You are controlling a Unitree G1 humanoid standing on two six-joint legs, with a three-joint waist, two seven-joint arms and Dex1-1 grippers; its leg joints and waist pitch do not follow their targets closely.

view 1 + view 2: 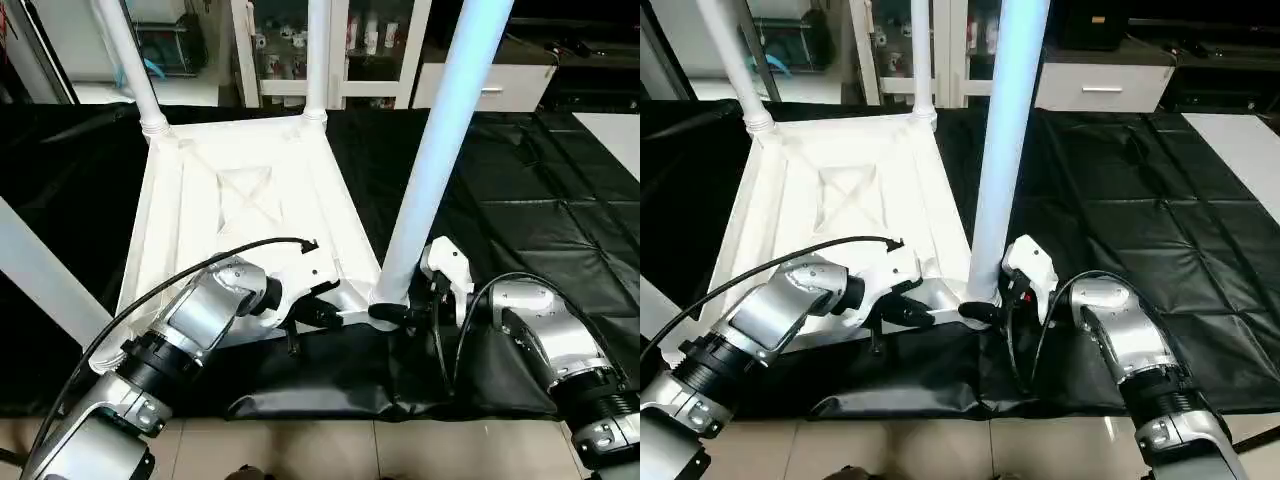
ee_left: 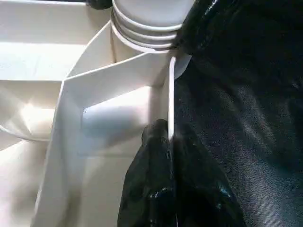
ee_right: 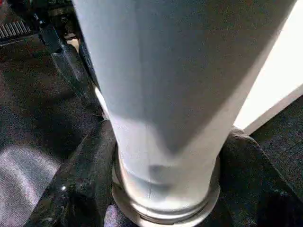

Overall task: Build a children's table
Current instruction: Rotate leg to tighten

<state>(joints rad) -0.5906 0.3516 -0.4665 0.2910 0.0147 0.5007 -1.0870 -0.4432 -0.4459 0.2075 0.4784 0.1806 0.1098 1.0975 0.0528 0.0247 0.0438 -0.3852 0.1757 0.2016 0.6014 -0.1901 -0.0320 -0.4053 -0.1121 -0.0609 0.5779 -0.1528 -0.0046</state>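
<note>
The children's table lies upside down on the black-covered work table, its ribbed white top (image 1: 240,200) facing up. Two far legs (image 1: 130,70) (image 1: 318,60) stand upright in their corner sockets. A third leg (image 1: 40,270) crosses the left edge. The near right leg (image 1: 440,140) rises from its socket close to me. My left gripper (image 2: 168,132) is shut on the top's thin front rim beside that socket. My right gripper (image 1: 392,310) grips the base of the near right leg (image 3: 165,118), one black finger (image 3: 80,175) pressed on each side.
The black cover (image 1: 330,385) folds over the work table's near edge, with tiled floor (image 1: 300,450) below. Black cables (image 1: 200,265) loop over both forearms. White cabinets (image 1: 490,85) stand behind the table. Bare black cover (image 1: 540,200) stretches to the right.
</note>
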